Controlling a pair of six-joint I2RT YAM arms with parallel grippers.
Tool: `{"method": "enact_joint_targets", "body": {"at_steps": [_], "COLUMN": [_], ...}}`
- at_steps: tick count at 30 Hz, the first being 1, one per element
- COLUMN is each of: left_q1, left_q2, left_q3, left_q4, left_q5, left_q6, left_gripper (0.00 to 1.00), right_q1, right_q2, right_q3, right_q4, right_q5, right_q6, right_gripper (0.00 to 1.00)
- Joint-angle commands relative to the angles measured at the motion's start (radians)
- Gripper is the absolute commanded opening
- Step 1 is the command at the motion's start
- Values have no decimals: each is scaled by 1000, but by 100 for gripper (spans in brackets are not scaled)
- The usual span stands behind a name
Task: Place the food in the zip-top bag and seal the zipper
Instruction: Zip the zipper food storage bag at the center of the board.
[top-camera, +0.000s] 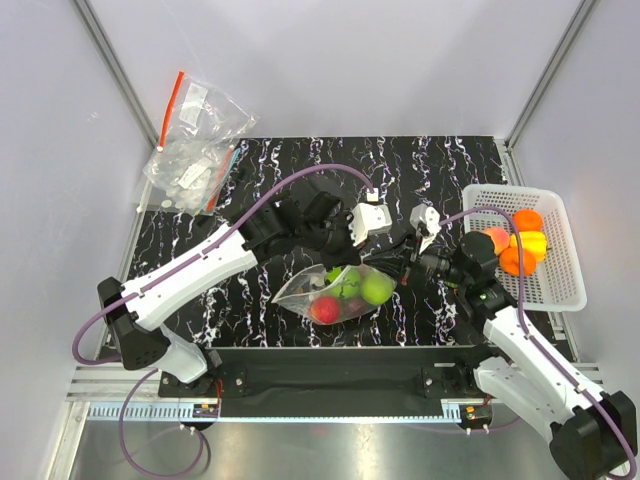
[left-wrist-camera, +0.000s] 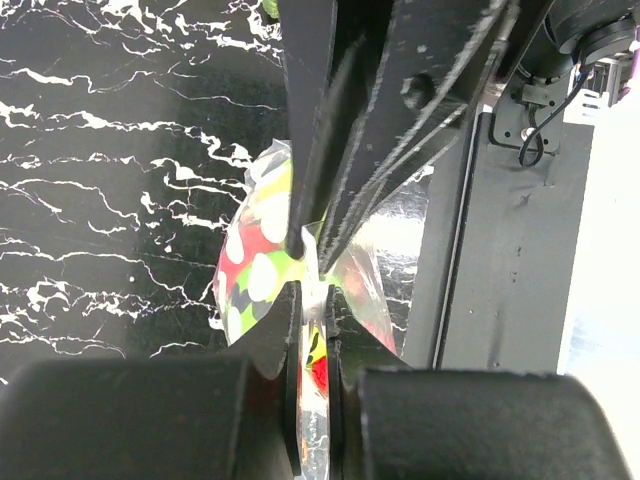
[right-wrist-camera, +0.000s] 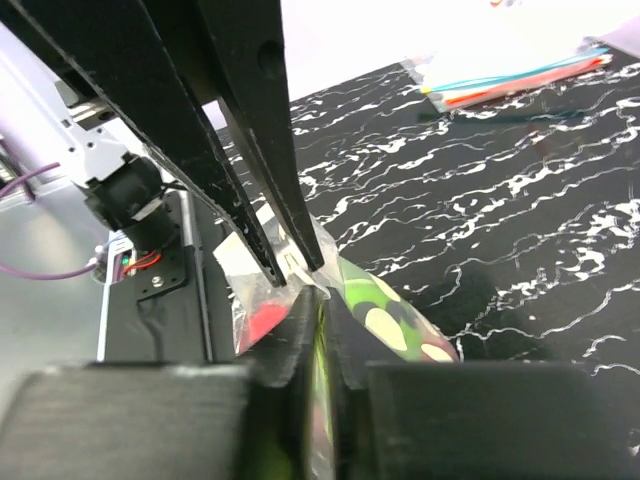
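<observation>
A white basket (top-camera: 565, 290) stood at the right edge with orange and yellow food (top-camera: 518, 245) heaped in it. A clear bag with a red strip (top-camera: 195, 140) lay at the back left. Both arms crowded over the zip-top bag (top-camera: 335, 293), which lay mid-worktop holding red and green pieces. The left gripper (left-wrist-camera: 313, 300) and right gripper (right-wrist-camera: 318, 305) each pinched its top edge. The worktop (top-camera: 470, 170) was black with white veins, walled in pale grey.

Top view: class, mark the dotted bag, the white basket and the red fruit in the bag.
dotted bag (top-camera: 293, 294), top view, its clear left corner.
white basket (top-camera: 555, 285), top view, bare mesh by near rim.
red fruit (top-camera: 325, 310), top view, its middle.
</observation>
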Motion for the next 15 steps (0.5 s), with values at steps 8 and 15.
{"method": "enact_joint_targets", "body": {"at_steps": [8, 15], "left_q1": [2, 2], "left_q2": [-25, -65], "left_q3": [17, -84], "left_q4": [27, 84], "left_q5": [10, -17], "left_q6": [-2, -28], "left_gripper": [0, 2], "right_q1": [-2, -2], "right_q2": [-40, -107], "right_q3": [35, 34], "right_q4": [28, -43], "right_q5": [98, 343], "right_q6": [11, 34], "right_gripper": [0, 0]}}
